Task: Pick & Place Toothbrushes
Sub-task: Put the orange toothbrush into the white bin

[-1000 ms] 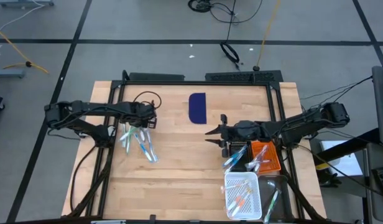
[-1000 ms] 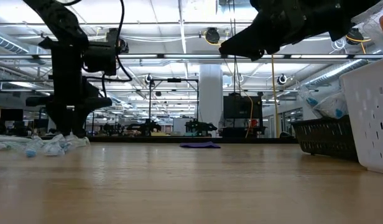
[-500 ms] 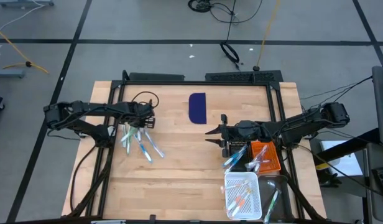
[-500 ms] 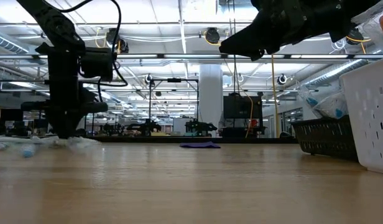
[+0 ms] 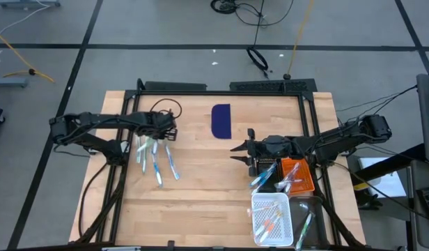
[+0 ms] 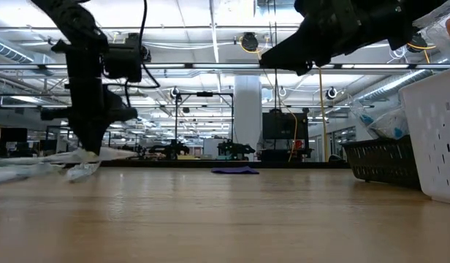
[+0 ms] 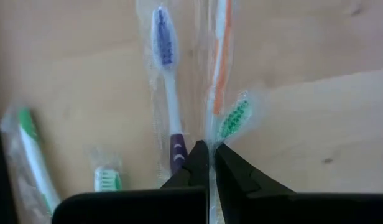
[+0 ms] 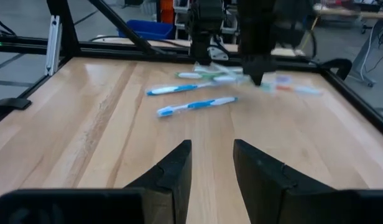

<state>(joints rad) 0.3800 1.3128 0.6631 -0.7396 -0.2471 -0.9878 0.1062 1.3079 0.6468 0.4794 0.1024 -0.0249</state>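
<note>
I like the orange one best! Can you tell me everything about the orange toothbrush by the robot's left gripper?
The orange toothbrush is a thin stick with an orange and white handle, sealed in a clear, crinkly plastic wrapper. It is held just above the wooden table, beside a blue and white toothbrush, with a green-bristled brush head next to its lower part. The left gripper has shut its dark fingers on the wrapper's edge, right at that end.

a dark blue flat rectangle [image 5: 221,120] lies on the wooden surface [image 5: 200,188]; a white perforated basket [image 5: 271,219] sits beside an orange bin [image 5: 298,176].
</note>
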